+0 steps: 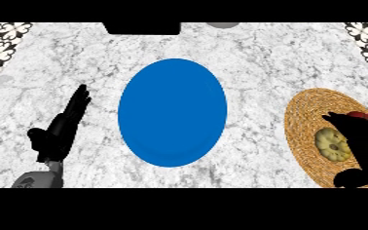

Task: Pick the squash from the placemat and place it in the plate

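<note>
A pale yellow, scalloped squash [330,143] lies on the round woven placemat [305,126] at the right edge of the counter. My right hand [354,129] hovers over the mat's right half, its dark fingers reaching across just above the squash and its thumb showing below it, spread apart and not closed on it. The hand hides the squash's right side. The blue plate [173,112] sits in the middle of the counter with nothing on it. My left hand [63,126] rests open at the left, fingers pointing up and away.
A small red thing [357,113] peeks out behind my right hand's fingers on the mat. A black object [141,28] and a grey one [224,25] stand at the far edge. Patterned pieces [13,34] fill the far corners.
</note>
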`<state>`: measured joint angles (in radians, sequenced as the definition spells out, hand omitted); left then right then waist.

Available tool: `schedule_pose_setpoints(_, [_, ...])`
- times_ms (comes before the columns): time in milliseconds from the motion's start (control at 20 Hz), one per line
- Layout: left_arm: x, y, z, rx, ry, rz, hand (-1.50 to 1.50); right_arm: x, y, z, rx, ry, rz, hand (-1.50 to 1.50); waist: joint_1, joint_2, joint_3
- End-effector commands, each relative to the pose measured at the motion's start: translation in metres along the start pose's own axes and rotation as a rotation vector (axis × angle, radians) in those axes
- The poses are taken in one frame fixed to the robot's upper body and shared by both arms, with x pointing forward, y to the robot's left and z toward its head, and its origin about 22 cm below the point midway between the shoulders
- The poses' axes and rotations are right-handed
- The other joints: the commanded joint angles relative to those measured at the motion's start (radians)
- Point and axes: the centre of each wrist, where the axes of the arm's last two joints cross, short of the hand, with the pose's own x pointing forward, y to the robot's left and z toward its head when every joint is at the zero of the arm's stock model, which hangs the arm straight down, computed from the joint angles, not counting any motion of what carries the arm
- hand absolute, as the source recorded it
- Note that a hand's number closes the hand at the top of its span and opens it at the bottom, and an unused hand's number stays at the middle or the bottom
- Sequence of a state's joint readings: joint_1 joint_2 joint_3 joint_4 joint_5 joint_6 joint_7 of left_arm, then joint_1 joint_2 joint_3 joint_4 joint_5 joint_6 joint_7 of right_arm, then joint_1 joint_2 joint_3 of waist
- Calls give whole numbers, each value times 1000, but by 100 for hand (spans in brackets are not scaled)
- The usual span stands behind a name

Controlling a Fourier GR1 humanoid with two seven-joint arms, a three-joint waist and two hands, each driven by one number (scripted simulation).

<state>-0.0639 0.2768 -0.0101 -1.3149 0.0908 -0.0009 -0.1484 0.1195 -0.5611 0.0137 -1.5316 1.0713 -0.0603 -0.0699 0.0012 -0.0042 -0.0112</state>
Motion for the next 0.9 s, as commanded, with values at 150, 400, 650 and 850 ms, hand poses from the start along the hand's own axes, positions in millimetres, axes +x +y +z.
schedule_pose_setpoints(150, [-10, 2, -2, 21, -6, 3, 0, -9, 17, -3, 45, -78, 2, 150, -3, 5, 11])
schedule_pose_setpoints(400, [7, 3, 3, -14, 0, -3, 0, 8, 26, -24, -4, -126, 22, 150, 6, 4, 12])
schedule_pose_setpoints(650, [-13, -6, 0, 9, 14, -3, 0, -8, 12, -6, -157, -149, -11, 150, -9, 5, 11])
schedule_pose_setpoints(850, [2, 17, 6, 9, -3, -4, 0, 25, 11, -5, 0, -33, -288, 150, -7, 2, 10])
